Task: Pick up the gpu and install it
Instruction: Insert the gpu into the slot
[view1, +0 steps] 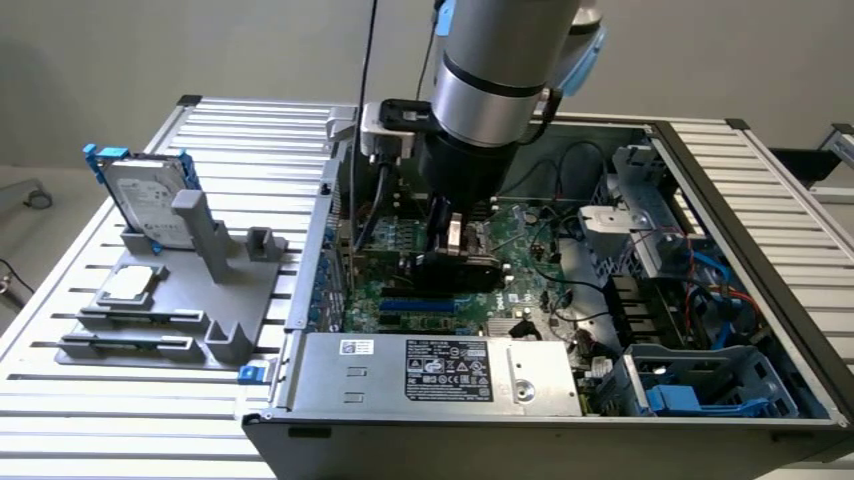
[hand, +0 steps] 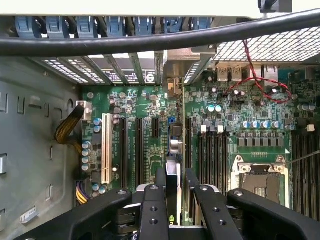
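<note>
Tool pinches the gpu edge-on inside the open computer case, low over the motherboard slots. Pickup looks done; seating unconfirmed.

Overall level: bright, even and diffuse in the exterior view.
Source: overhead, judging by the pale sheen on the slatted surface and on the arm.
Shadows: soft-edged, deepest inside the computer case beneath the arm, where the gpu reads as a dark mass.
Glare: vent grille blown white in the wrist view.
Board lighting: motherboard evenly lit, colours clear.
Focus: black cable and pincer soft-edged; motherboard sharp.
Distortion: wide-angle look in the wrist view, near parts looming large.
</note>
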